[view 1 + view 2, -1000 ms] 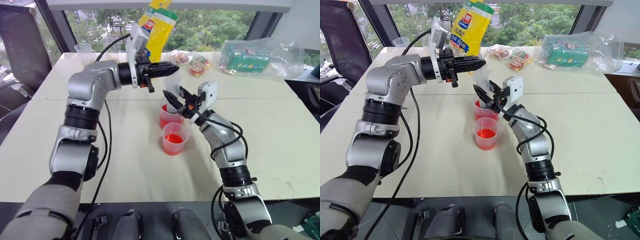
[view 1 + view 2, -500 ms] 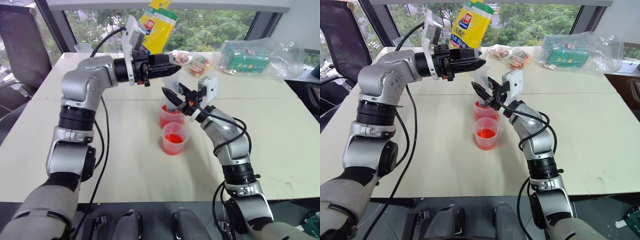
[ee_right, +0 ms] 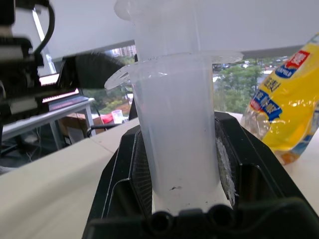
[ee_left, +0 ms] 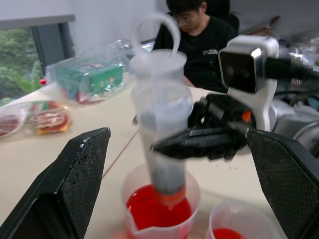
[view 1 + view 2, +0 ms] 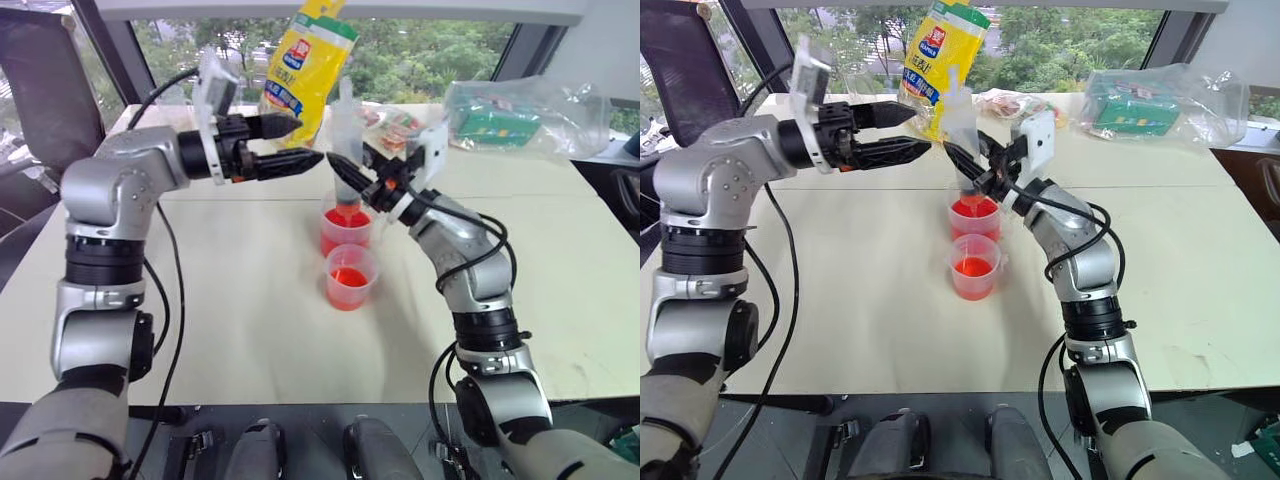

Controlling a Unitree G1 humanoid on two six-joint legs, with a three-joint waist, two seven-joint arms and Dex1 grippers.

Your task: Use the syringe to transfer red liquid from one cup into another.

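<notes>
The syringe [image 5: 345,135] stands upright in my right gripper [image 5: 345,172], clamped by the barrel, its orange tip just above the red liquid [image 5: 344,217] in the far cup [image 5: 346,230]. The near cup [image 5: 349,277], just in front, also holds red. My left gripper [image 5: 290,145], fingers spread wide, hovers left of the syringe, empty.

Left arm is raised, elbow bent, forearm level and pointing across toward the right arm. Left hand [image 5: 295,143] has its two black fingers [image 4: 79,179] spread wide apart — nothing between them. Right arm rises from the lower right, forearm angled up and inward. Right hand [image 5: 345,172] is clamped, both fingers [image 3: 127,174] pressed against the syringe [image 3: 177,134] barrel, which stands upright.
</notes>
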